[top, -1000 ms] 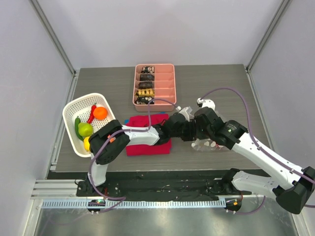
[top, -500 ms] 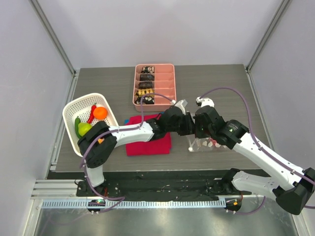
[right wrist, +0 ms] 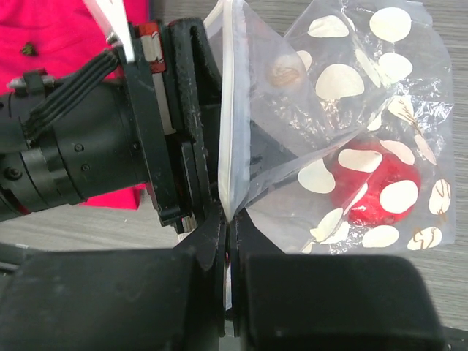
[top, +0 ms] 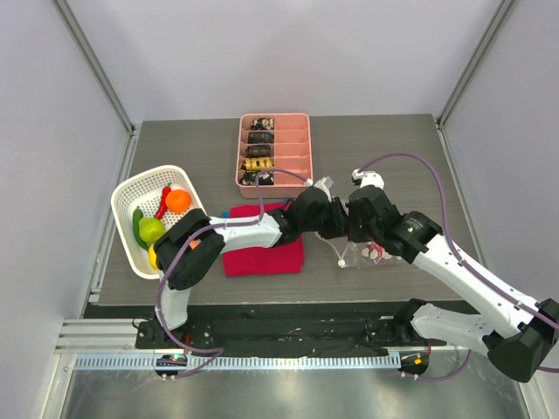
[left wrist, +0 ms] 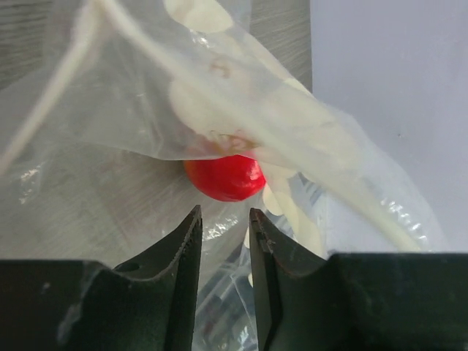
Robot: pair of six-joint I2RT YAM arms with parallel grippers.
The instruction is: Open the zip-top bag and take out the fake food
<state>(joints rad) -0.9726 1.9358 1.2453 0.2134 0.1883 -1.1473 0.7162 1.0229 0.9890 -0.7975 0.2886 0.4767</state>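
Observation:
The zip-top bag (right wrist: 351,88), clear with white dots, lies right of centre on the table (top: 367,255). My right gripper (right wrist: 229,219) is shut on its mouth rim and holds the mouth open. My left gripper (left wrist: 223,212) is open and pokes into the mouth, with nothing between its fingers. A red apple (left wrist: 224,178) of the fake food sits just ahead of the fingertips, still inside the bag (right wrist: 373,186). Other fake food lies in the white basket (top: 131,196): an orange (top: 178,200), a green fruit (top: 150,230) and a red chili (top: 163,202).
A red cloth (top: 262,253) lies under my left forearm at the table's middle. A pink divided tray (top: 306,148) with dark and gold pieces stands at the back. Both arms meet over the bag, close together.
My left gripper has moved only slightly, still at the bag's mouth. The right gripper has kept its hold on the rim; the bag has shifted slightly.

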